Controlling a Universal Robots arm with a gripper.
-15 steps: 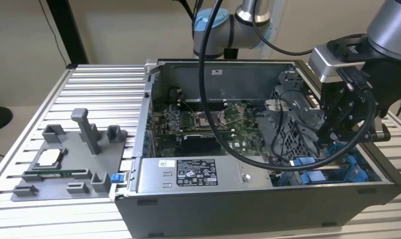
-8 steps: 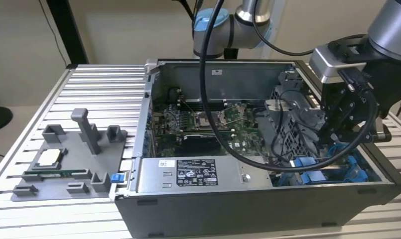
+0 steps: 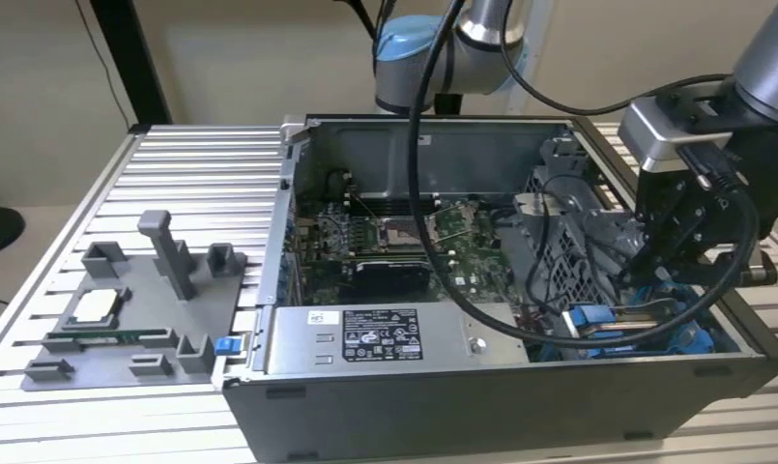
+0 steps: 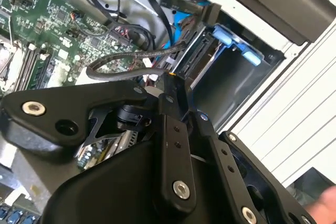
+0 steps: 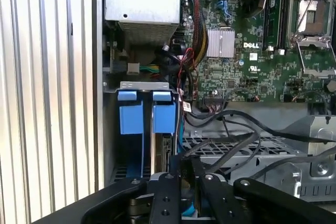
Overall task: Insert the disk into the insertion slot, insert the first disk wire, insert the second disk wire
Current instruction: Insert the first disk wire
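At the lower right of the exterior view, I see the gripper [image 3: 657,275] down inside the case [image 3: 492,396], over the insertion slot [image 3: 576,266] where the disk [image 3: 592,316] sits. In the second wrist view, its fingers [image 4: 173,129] are nearly together, pinching a black disk wire [image 4: 184,64].

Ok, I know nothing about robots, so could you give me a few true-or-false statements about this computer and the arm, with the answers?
1. The computer case is open, with its motherboard showing. True.
2. The gripper hangs over the grey fixture tray. False: it is inside the case, at the exterior view's right end.
3. The fixture tray lies on the slatted table, outside the case. True.
4. The insertion slot has red plastic fittings. False: they are blue.
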